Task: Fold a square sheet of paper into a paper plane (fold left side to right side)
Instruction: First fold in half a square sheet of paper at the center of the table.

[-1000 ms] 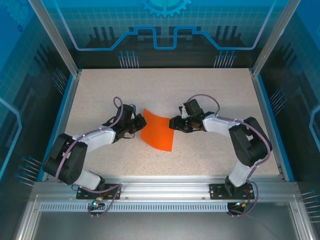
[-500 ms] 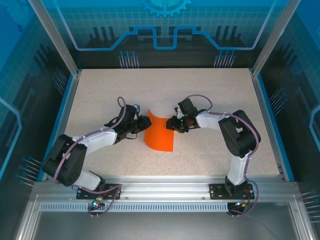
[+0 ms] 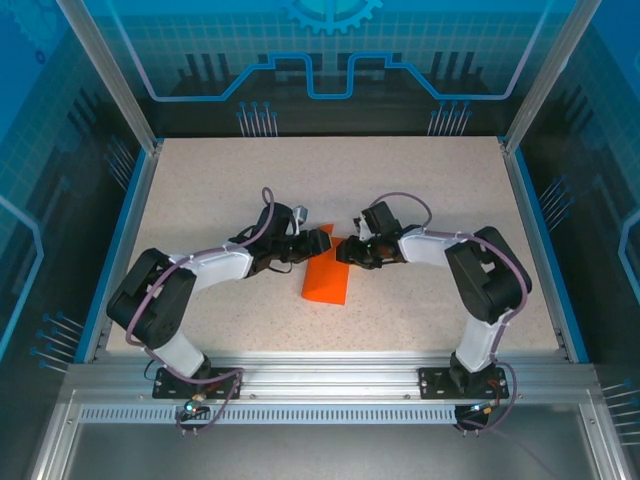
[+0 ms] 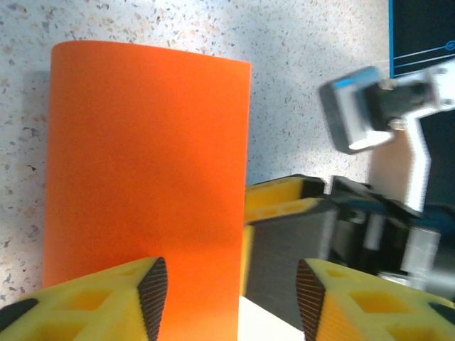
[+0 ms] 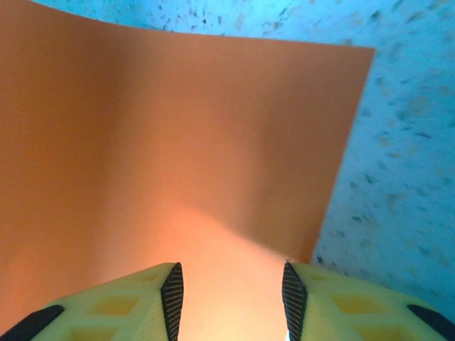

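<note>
The left gripper (image 4: 231, 288) stands half-wide, clamping nothing. The square sheet of paper (image 4: 142, 156), bowed over itself mid-table, reaches into its gap. The right gripper (image 5: 231, 288), jaws apart too, straddles the sheet's other side, and the two crowd nose to nose on the speckled table (image 3: 200, 190).

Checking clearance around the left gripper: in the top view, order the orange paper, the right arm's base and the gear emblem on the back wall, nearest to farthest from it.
From the left gripper:
1. orange paper, at its fingertips, mid-table.
2. right arm's base, at the near edge, to the right.
3. gear emblem, up on the back wall.
</note>
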